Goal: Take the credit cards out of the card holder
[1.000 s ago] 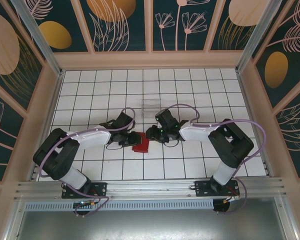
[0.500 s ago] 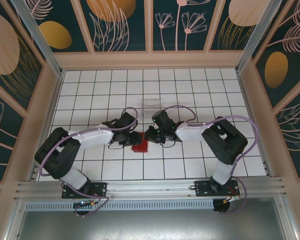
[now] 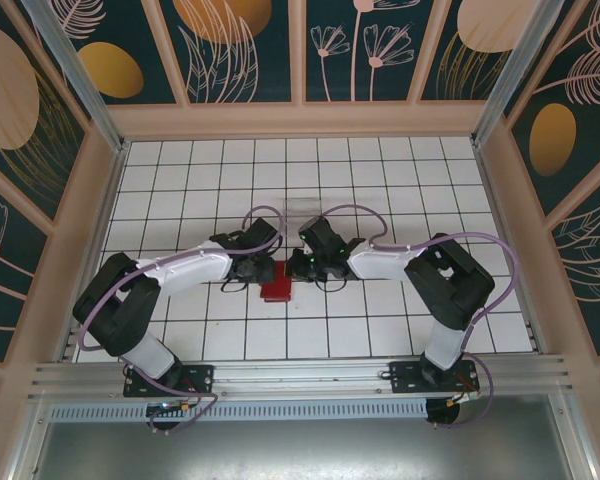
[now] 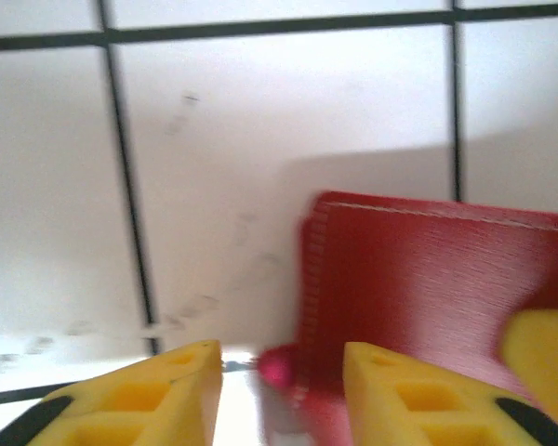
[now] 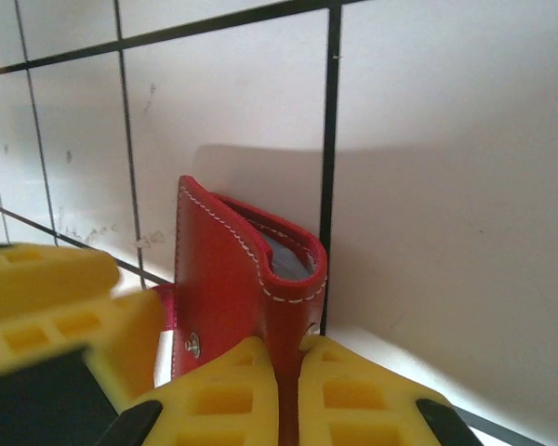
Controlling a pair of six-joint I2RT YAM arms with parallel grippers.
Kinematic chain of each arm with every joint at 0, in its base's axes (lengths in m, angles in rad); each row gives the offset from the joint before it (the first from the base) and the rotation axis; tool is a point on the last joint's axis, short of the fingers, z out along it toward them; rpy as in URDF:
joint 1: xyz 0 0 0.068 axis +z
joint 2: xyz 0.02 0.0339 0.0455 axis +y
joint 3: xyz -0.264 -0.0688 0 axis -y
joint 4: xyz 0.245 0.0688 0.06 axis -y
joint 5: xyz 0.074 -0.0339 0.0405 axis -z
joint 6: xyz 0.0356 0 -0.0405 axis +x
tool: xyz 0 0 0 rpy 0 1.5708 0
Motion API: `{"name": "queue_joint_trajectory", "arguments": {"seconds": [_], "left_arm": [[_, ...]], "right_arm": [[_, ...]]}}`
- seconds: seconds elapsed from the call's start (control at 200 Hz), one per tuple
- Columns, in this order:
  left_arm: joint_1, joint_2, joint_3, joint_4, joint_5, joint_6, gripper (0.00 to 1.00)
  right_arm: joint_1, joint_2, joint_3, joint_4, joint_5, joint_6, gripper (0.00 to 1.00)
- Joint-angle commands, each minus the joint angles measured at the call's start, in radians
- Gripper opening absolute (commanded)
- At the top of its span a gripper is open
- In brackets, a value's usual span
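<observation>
I have the right jaws clenched on the small red folding card holder (image 5: 246, 279), near the clear plastic box (image 3: 302, 212). The left jaws are parted at its corner. This is the opening step, I judge: next, the left must pinch the other flap and spread it.

Bright light, soft shadow beside card holder (image 5: 219, 279), left wrist view blurred
</observation>
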Motion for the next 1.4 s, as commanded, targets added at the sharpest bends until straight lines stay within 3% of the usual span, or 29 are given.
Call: {"name": "queue_joint_trajectory", "arguments": {"seconds": [0.0, 0.2, 0.415, 0.666, 0.731, 0.796, 0.886, 1.086, 1.286, 1.396], "left_arm": [[0.01, -0.016, 0.021, -0.082, -0.108, 0.016, 0.36], [0.009, -0.027, -0.002, -0.027, -0.042, 0.019, 0.35], [0.009, -0.044, -0.026, 0.025, -0.024, 0.002, 0.19], [0.009, -0.053, -0.021, 0.031, 0.005, 0.021, 0.1], [0.01, -0.055, -0.023, 0.038, 0.02, 0.021, 0.11], [0.01, -0.048, -0.022, 0.032, 0.03, 0.021, 0.23], [0.009, -0.031, -0.029, 0.022, 0.044, 0.026, 0.26], [0.01, -0.02, -0.051, 0.022, 0.062, 0.028, 0.21], [0.009, -0.044, -0.054, 0.041, 0.068, 0.025, 0.1], [0.009, -0.079, -0.045, 0.031, 0.059, 0.029, 0.06]], "right_arm": [[0.006, 0.022, 0.006, -0.155, 0.057, -0.047, 0.0], [0.004, 0.026, 0.021, -0.166, 0.056, -0.055, 0.0], [0.005, 0.023, 0.023, -0.164, 0.057, -0.052, 0.0], [0.005, 0.025, 0.034, -0.167, 0.06, -0.052, 0.02], [0.005, 0.023, 0.035, -0.167, 0.062, -0.05, 0.03], [0.005, 0.023, 0.037, -0.167, 0.063, -0.049, 0.03], [0.005, 0.022, 0.035, -0.169, 0.064, -0.049, 0.04], [0.005, 0.026, 0.035, -0.17, 0.064, -0.049, 0.04], [0.006, 0.022, 0.037, -0.173, 0.068, -0.047, 0.04], [0.005, 0.01, 0.036, -0.182, 0.077, -0.046, 0.13]]}}
